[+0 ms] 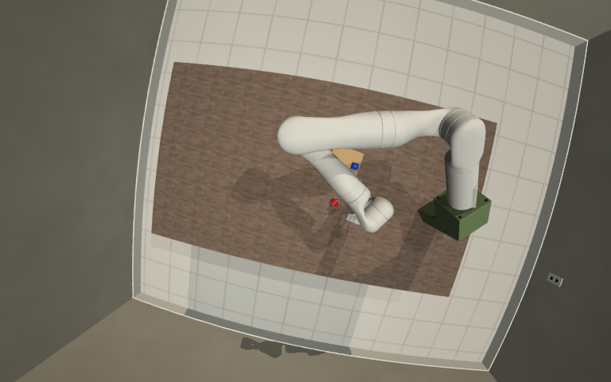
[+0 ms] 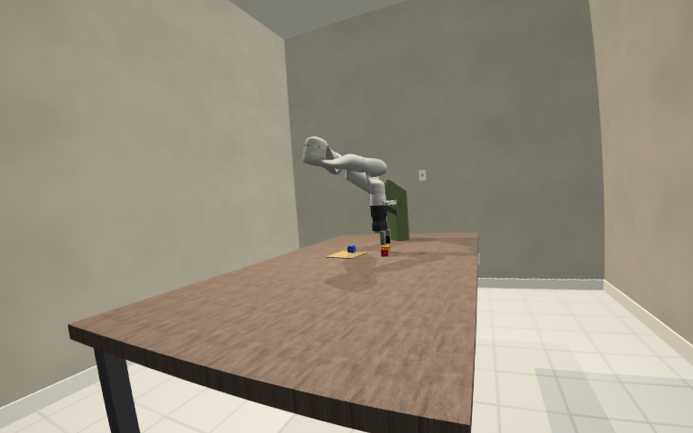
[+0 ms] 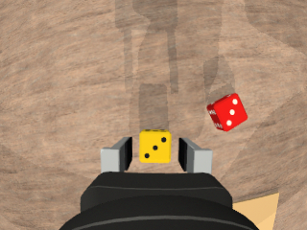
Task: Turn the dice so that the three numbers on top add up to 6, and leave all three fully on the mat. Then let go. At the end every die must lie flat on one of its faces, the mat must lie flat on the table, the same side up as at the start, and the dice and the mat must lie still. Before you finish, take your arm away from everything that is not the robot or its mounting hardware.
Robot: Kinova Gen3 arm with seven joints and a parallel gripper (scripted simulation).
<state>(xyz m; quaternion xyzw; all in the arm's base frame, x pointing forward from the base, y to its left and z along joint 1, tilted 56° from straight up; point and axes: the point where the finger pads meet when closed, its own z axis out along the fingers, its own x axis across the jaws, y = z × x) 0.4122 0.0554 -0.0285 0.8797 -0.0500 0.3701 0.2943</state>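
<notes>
1. Tool (image 2: 384,241) (image 3: 155,149): fingers parted, nothing grasped; in the exterior view, the tips stand above the yellow die.
2. Yellow die (image 2: 386,246) (image 3: 155,147), the landmark: on the desk (image 1: 215,112) (image 2: 306,306) (image 3: 58,96), off the mat, three pips up. In the wrist view it is centred between the fingers, two opposite faces squared to the pads, a gap on each side. Being cubic, it has no long axis; a straight descent and closure would seem sufficient.
3. Red die (image 1: 334,202) (image 2: 383,253) (image 3: 227,112): up and right of the yellow die in the wrist view, three pips up, also off the mat.
4. Mat (image 1: 347,156) (image 2: 339,254) (image 3: 261,211): down and right of the yellow die there, bearing the blue die (image 1: 355,165) (image 2: 351,249), whose count is uncertain.
</notes>
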